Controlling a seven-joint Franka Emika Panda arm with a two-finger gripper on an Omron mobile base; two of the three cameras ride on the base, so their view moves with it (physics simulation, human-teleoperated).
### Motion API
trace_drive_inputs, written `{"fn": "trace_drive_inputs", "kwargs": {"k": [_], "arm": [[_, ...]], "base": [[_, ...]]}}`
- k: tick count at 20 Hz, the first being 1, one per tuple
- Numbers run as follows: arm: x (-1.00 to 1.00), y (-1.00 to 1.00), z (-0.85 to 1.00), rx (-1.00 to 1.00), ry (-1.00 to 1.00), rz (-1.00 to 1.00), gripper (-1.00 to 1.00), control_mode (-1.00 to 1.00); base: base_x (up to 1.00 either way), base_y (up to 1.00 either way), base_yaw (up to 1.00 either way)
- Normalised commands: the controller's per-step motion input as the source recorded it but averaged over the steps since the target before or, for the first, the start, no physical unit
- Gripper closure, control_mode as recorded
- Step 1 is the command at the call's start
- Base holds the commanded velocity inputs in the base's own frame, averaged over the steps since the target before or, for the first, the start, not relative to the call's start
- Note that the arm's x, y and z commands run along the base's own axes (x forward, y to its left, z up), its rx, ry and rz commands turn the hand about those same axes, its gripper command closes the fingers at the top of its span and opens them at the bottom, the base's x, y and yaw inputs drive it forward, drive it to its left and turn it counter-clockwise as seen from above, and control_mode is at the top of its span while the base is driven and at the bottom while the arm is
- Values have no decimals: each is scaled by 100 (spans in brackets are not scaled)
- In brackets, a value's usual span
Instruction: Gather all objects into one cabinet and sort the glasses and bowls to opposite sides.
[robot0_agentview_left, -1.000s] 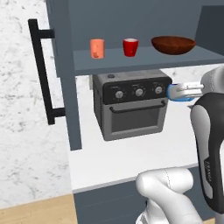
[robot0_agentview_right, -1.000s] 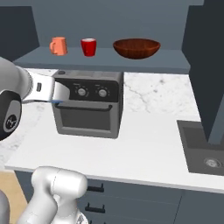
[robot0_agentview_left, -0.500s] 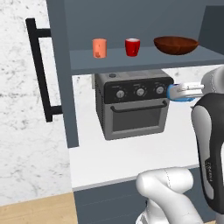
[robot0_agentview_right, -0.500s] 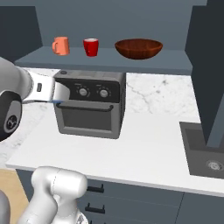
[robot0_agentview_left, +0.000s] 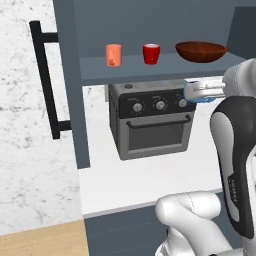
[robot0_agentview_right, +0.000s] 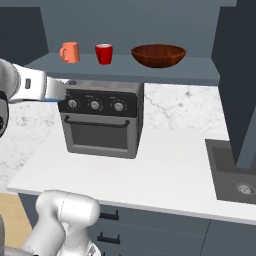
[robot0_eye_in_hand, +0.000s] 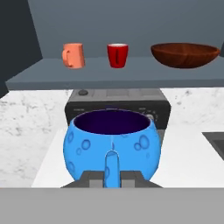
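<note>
My gripper (robot0_eye_in_hand: 111, 177) is clamped on small rounded blue cup (robot0_eye_in_hand: 111, 143), held below cabinet shelf (robot0_eye_in_hand: 109, 76), facing it. Free spot lies up & fwd, beside wide brown bowl (robot0_eye_in_hand: 185, 54), right side.

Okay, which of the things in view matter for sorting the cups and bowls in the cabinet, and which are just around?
Job:
orange cup
red cup
brown bowl
blue cup, held in the shut gripper
cabinet shelf

Just around:
toaster oven
sink
counter
</note>
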Motion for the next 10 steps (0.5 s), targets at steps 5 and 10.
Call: {"fn": "trace_drive_inputs", "kwargs": {"k": [5,10], "arm": [[9,24,44,0,-6,0,100,-100],[63,1,-1,0,0,0,100,-100]], "base": [[0,0,0],[0,0,0]]}}
